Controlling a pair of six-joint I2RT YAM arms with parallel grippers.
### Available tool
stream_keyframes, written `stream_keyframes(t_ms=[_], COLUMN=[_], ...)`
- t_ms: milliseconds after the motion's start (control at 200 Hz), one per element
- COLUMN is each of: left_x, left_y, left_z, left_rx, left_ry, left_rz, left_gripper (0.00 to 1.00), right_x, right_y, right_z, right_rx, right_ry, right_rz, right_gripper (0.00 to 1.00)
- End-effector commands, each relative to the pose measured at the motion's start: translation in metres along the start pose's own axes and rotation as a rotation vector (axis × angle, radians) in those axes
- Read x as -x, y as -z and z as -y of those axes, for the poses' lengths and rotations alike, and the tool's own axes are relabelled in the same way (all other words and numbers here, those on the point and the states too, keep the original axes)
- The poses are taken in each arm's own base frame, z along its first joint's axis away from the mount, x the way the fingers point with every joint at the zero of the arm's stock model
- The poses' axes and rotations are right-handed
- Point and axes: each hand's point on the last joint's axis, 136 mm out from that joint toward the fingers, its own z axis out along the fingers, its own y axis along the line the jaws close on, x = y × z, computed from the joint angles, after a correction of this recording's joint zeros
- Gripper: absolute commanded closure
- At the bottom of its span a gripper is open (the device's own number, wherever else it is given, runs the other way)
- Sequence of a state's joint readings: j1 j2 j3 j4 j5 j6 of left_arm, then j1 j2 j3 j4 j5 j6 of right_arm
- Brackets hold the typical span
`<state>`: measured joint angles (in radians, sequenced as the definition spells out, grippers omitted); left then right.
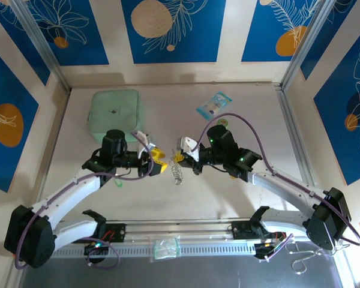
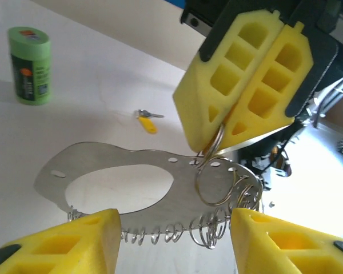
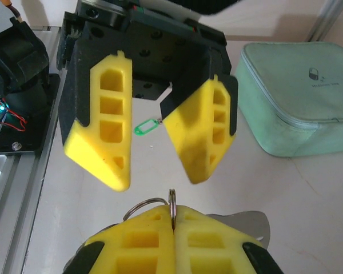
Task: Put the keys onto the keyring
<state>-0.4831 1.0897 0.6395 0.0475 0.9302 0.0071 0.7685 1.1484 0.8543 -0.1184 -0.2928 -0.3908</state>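
Mid-surface, between the two arms, the right claw [image 2: 215, 137] is pressed fully closed on one wire loop of the keyring [image 2: 154, 158], holding it up off the surface [image 2: 103, 97]. The keyring reads as a flat silvery band with punched holes and small split rings strung along its lower edge. Left claw [image 3: 155, 173] faces it, jaws about half apart, nothing between them.

Yellow key [image 2: 147, 121] lies flat on the surface beyond the ring. Green key [image 3: 144, 127] lies flat too, seen past the left claw. Both are well apart from the keyring.

Judged step: ring presented, no key threaded yet, so early in the task. Next move likely calls for the left claw to close on the held-up keyring, and then the right claw to let go. A key is thin and flat, so easy to miss. Then its hole has to line up with a split ring.

Writing: green cylinder [image 2: 30, 65] has an orange mark and dark print, unreadable. Mint pouch [image 3: 297, 97] has a small padlock-like logo over a line of text, too small to read.
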Motion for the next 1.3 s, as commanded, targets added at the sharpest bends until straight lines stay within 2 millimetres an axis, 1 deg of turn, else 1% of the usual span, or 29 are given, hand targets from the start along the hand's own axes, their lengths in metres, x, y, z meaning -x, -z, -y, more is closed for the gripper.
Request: stream_keyframes(t_ms=[0, 205, 310, 455, 635, 695, 815, 940, 1000, 1050, 1110, 1130, 1165, 1220, 1250, 1295], left_x=[-0.003, -0.006, -0.005, -0.005, -0.008, -0.010, -0.013, -0.014, -0.016, -0.019, -0.024, -0.025, -0.027, -0.030, -0.030, -0.031], left_y=[-0.004, -0.011, -0.012, -0.011, -0.009, -0.008, -0.006, -0.003, -0.002, -0.002, -0.002, -0.002, -0.002, -0.002, -0.002, -0.002], left_z=[0.021, 0.025, 0.027, 0.028, 0.030, 0.030, 0.030, 0.028, 0.026, 0.024, 0.023, 0.024, 0.023, 0.022, 0.023, 0.024], left_rx=[-0.134, -0.189, -0.201, -0.197, -0.185, -0.175, -0.155, -0.113, -0.089, -0.062, -0.033, -0.028, -0.005, 0.028, 0.035, 0.052], left_ry=[0.018, 0.040, 0.036, 0.010, -0.011, -0.018, -0.052, -0.110, -0.148, -0.192, -0.250, -0.278, -0.323, -0.383, -0.422, -0.470], left_rz=[0.002, -0.004, -0.003, -0.003, -0.013, -0.018, -0.025, -0.030, -0.037, -0.048, -0.071, -0.077, -0.088, -0.099, -0.101, -0.102], left_gripper=[0.49, 0.51, 0.57, 0.63, 0.76, 0.78, 0.85, 0.98, 0.98, 0.96, 0.95, 0.93, 0.86, 0.84, 0.79, 0.76], right_x=[0.009, 0.010, 0.008, 0.005, 0.003, 0.002, 0.002, 0.001, 0.002, 0.002, 0.004, 0.005, 0.006, 0.005, 0.005, 0.005], right_y=[-0.003, -0.008, -0.011, -0.012, -0.012, -0.012, -0.012, -0.012, -0.012, -0.013, -0.013, -0.013, -0.013, -0.013, -0.014, -0.014], right_z=[-0.005, -0.005, -0.005, -0.006, -0.005, -0.004, -0.001, 0.000, 0.000, 0.000, -0.001, -0.001, -0.002, -0.001, -0.001, -0.001], right_rx=[0.019, 0.012, 0.014, 0.012, 0.003, -0.007, -0.022, -0.026, -0.021, -0.018, -0.011, -0.011, -0.008, -0.009, -0.009, -0.007], right_ry=[0.061, 0.073, 0.078, 0.085, 0.085, 0.080, 0.070, 0.052, 0.043, 0.034, 0.028, 0.026, 0.024, 0.020, 0.019, 0.016], right_rz=[0.040, 0.034, 0.020, 0.005, -0.005, -0.008, -0.013, -0.025, -0.023, -0.021, -0.015, -0.013, -0.009, -0.010, -0.010, -0.010], right_gripper=[1.00, 1.00, 1.00, 1.00, 1.00, 1.00, 1.00, 1.00, 1.00, 1.00, 1.00, 1.00, 1.00, 1.00, 1.00, 1.00])
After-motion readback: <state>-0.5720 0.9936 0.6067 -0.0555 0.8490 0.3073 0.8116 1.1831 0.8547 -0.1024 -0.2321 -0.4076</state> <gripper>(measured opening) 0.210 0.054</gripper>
